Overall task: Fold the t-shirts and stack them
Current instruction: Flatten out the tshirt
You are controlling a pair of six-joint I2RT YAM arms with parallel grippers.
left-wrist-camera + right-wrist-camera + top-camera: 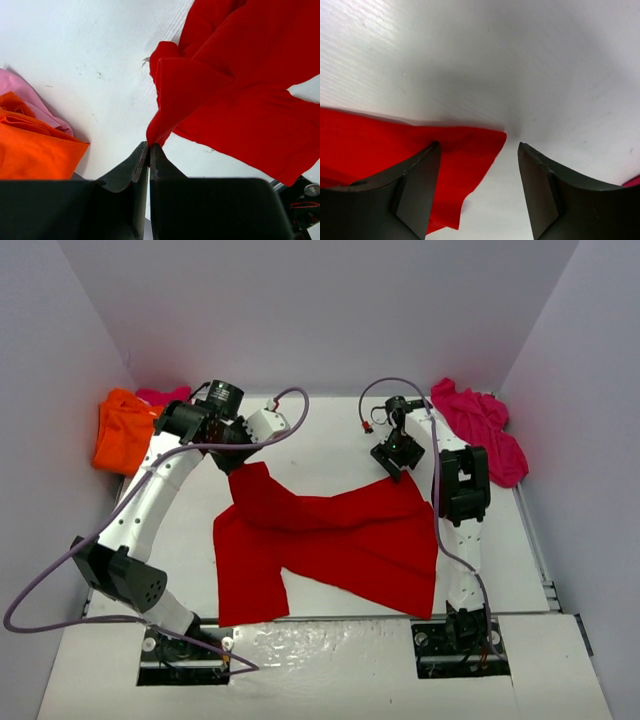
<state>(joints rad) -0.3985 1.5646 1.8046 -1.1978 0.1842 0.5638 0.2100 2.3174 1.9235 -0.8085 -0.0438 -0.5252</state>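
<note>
An orange shirt (122, 438) sits back left on the desk (330, 435). The left tool (149, 148) pinches a corner of the red shirt (340, 540), which lies spread in the middle. The right tool (479, 150) hangs with fingers (415, 185) apart over another corner. A pink shirt (482, 425) sits back right.

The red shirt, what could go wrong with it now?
The left gripper pinches only a small bit of the red cloth t-shirt, so it might slip out. The right gripper is open over a corner and holds nothing; a pull from one side could bunch the shirt more. The orange cloth t-shirt lies close by and might get snagged.
</note>
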